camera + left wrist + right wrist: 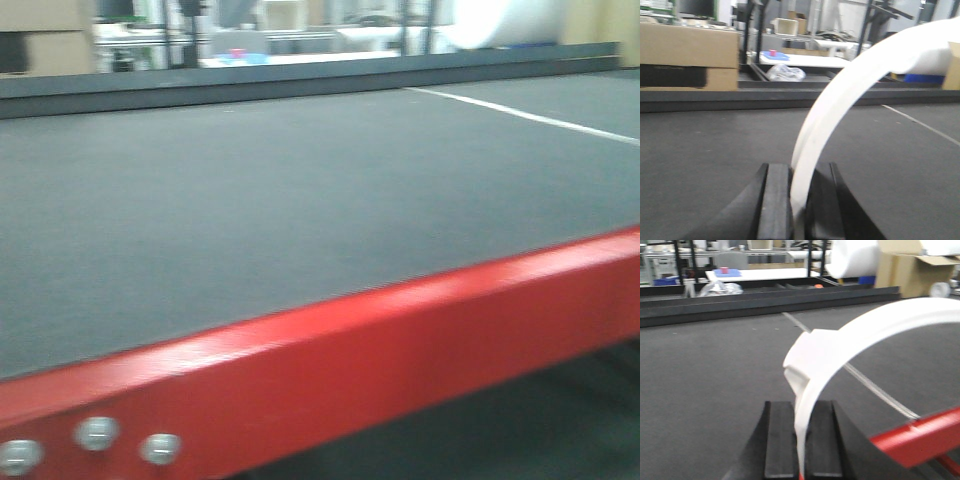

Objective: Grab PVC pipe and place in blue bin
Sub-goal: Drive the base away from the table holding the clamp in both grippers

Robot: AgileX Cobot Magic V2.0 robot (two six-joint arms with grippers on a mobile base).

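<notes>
In the left wrist view a thin white PVC pipe piece (840,95) rises from between the black jaws and bends in an arc up to the right. My left gripper (799,171) is shut on its lower end, above the dark grey table (700,150). In the right wrist view a second white arc (850,340) with a thicker stepped part curves up to the right. My right gripper (801,409) is shut on its thin lower end. A blue box-like thing (922,78) shows far back right; I cannot tell if it is the bin. No gripper shows in the front view.
The grey table top (300,190) has a red metal front edge (400,340) with bolts, also seen in the right wrist view (920,432). A white line (530,117) crosses the mat. A raised dark rail (740,95) and cardboard boxes (687,55) stand behind.
</notes>
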